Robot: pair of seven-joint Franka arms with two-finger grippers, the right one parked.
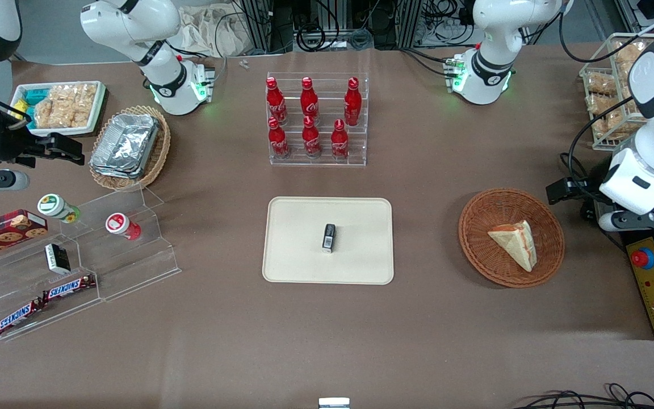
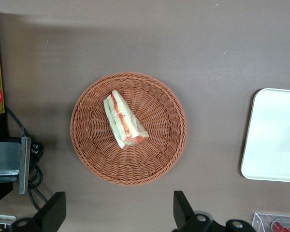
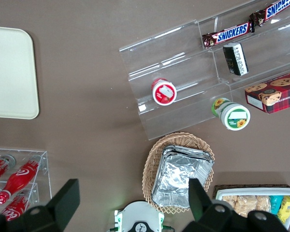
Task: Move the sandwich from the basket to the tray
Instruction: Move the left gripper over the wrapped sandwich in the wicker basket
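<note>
The sandwich (image 1: 514,244) (image 2: 123,121), a pale bread wedge with red and green filling along one edge, lies in the round reddish-brown basket (image 1: 486,210) (image 2: 159,145). The flat beige tray (image 1: 304,250) (image 2: 270,140) lies mid-table, toward the parked arm's end from the basket, with a small black packet (image 1: 328,237) on it. My left gripper (image 1: 565,190) (image 2: 118,215) hangs well above the table beside the basket, toward the working arm's end. It is open wide, with nothing between its fingers (image 2: 55,212), and apart from both sandwich and basket.
A clear rack of red cola bottles (image 1: 315,119) stands farther from the front camera than the tray. A yellow control box with a red button (image 1: 653,284) and cables lie by the basket. A tan basket of foil containers (image 1: 128,145) and clear snack steps (image 1: 77,255) sit toward the parked arm's end.
</note>
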